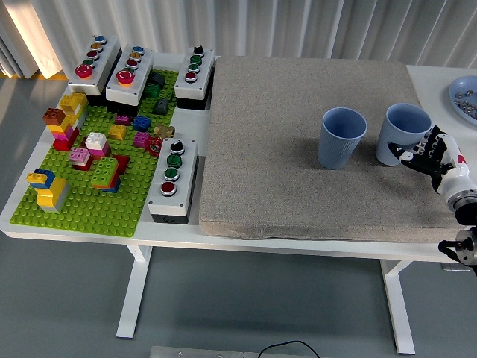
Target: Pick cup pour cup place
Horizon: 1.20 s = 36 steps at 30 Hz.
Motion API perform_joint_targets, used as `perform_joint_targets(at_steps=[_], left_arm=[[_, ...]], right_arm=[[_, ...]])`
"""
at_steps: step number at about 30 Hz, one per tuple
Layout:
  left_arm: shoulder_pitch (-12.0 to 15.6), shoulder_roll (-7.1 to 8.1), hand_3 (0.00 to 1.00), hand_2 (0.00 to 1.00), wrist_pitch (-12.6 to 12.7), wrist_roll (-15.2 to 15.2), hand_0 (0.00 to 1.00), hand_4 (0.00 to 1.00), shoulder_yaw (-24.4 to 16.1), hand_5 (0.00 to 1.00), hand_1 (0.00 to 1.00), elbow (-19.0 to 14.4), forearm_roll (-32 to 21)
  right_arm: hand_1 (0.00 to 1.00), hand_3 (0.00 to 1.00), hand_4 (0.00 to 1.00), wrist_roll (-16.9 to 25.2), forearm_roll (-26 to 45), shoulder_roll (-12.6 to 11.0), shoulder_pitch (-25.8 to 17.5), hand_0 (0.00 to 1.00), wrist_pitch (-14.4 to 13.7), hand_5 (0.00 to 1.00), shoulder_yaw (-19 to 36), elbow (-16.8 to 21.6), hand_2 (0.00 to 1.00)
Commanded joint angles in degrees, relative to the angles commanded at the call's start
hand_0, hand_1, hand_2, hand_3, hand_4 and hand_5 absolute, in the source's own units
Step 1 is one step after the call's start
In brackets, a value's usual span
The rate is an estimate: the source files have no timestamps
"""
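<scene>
Two light blue cups stand upright on the grey mat point(298, 149). The left cup point(341, 138) stands alone near the mat's middle right. My right hand point(426, 151) comes in from the right edge, and its fingers point(432, 142) close on the lower right side of the right cup point(401, 130). I cannot see whether that cup's base touches the mat. Neither cup's contents can be made out. My left hand is out of view.
A green brick baseplate point(82, 209) with coloured bricks fills the table's left. Several grey button boxes stand around it, one point(173, 179) beside the mat's left edge. A blue plate point(466, 97) with small pieces sits at the far right.
</scene>
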Motion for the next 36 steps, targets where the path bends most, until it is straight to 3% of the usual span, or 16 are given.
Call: perform_joint_targets(at_steps=[9,10,15,16,21,22,36], left_arm=[[0.0,-0.02,0.654,0.828,0.0,0.0,0.741,0.523,0.0,0.947,0.770,0.0,0.0],[0.0,-0.02,0.654,0.827,0.0,0.0,0.740,0.522,0.0,0.945,0.770,0.0,0.0],[0.0,-0.02,0.654,0.827,0.0,0.0,0.740,0.522,0.0,0.945,0.770,0.0,0.0],[0.0,-0.02,0.654,0.827,-0.1,0.0,0.741,0.523,0.0,0.946,0.770,0.0,0.1],[0.0,-0.03,0.654,0.827,-0.1,0.0,0.741,0.523,0.0,0.946,0.770,0.0,0.1],[0.0,-0.03,0.654,0.827,-0.1,0.0,0.741,0.523,0.0,0.945,0.770,0.0,0.1],[0.3,0.04,0.653,0.827,0.0,-0.1,0.741,0.523,0.4,0.945,0.769,0.0,-0.2]], right_arm=[[0.767,0.714,0.726,-0.2,-0.4,0.1,-0.2,0.869,0.7,0.152,0.1,-0.4,0.666],[0.800,0.736,0.733,-0.5,-0.6,0.1,-0.2,0.880,1.1,0.143,0.2,-0.4,0.719],[0.800,0.736,0.733,-1.7,-1.6,0.1,-0.1,0.880,2.2,0.143,0.3,-0.5,0.719],[0.813,0.811,0.760,-1.9,-1.7,0.1,-0.1,0.888,2.3,0.167,0.3,-0.5,0.761],[0.813,0.811,0.760,-3.6,-4.1,0.0,-0.2,0.888,4.3,0.167,0.7,-0.6,0.761],[0.844,0.950,0.821,-3.6,-4.3,0.0,-0.2,0.905,4.3,0.192,0.7,-0.7,0.884],[0.872,0.976,0.862,-5.9,-6.8,0.1,-0.4,0.916,6.8,0.231,1.4,-0.7,0.966]])
